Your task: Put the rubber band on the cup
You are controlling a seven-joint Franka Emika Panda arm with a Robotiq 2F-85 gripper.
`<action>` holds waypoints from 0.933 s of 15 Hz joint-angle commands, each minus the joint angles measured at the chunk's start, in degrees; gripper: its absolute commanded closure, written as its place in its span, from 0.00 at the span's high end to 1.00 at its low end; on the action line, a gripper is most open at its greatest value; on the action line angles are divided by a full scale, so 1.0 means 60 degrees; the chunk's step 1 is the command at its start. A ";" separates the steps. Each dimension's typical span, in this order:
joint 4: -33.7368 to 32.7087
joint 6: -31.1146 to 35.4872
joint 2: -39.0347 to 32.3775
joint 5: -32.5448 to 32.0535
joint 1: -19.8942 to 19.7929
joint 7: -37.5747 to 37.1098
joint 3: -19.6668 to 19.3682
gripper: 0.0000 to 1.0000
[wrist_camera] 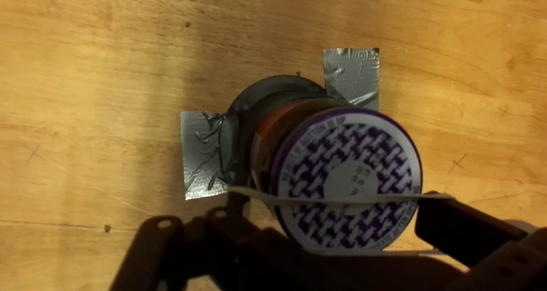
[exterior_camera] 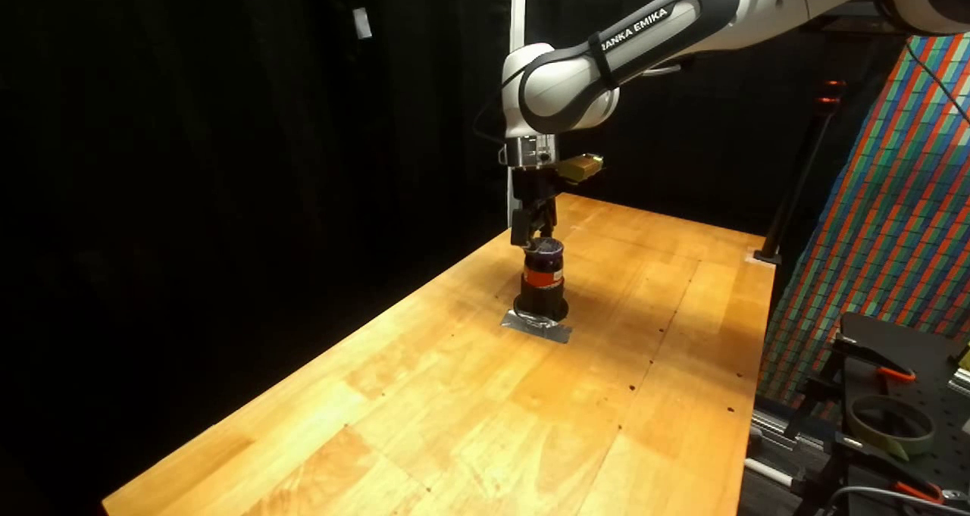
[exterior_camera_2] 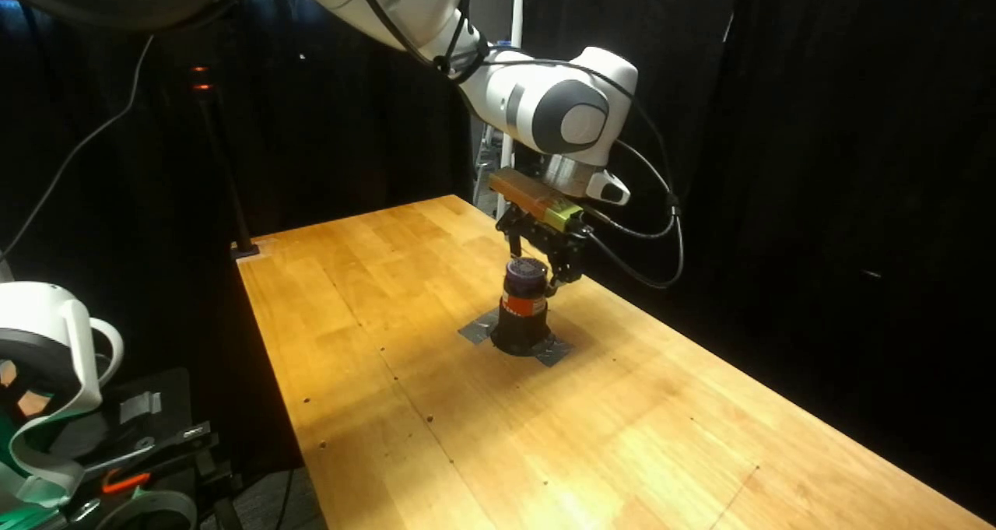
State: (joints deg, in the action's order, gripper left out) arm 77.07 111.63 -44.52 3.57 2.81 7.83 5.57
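Observation:
The cup is a dark jar with an orange-red stripe, upright on the table in both exterior views point(exterior_camera: 544, 278) point(exterior_camera_2: 523, 305). Its purple-and-white lid point(wrist_camera: 363, 154) fills the middle of the wrist view. My gripper is open just above the lid in both exterior views point(exterior_camera: 535, 240) point(exterior_camera_2: 534, 272). In the wrist view my gripper point(wrist_camera: 337, 203) has its fingers spread to the two sides of the lid. The pale rubber band point(wrist_camera: 339, 199) is stretched between them, with two strands crossing over the lid. Whether it touches the lid, I cannot tell.
The jar stands in a black flared base point(wrist_camera: 277, 86) fixed by grey tape strips point(wrist_camera: 205, 158) to the wooden table point(exterior_camera: 470, 425). A dark post point(exterior_camera: 796, 167) rises at the table's far corner. A black cart with a tape roll point(exterior_camera: 856, 425) stands beside the table.

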 commanded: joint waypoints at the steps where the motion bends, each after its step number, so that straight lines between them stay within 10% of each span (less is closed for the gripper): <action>1: -0.0016 0.0114 -0.0075 0.0270 -0.0082 0.0025 0.0103 1.00; 14: 0.0230 0.0900 -0.0079 0.0386 -0.0037 -0.0715 -0.0019 1.00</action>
State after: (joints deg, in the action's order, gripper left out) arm 77.85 113.99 -44.83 4.71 2.49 4.63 5.48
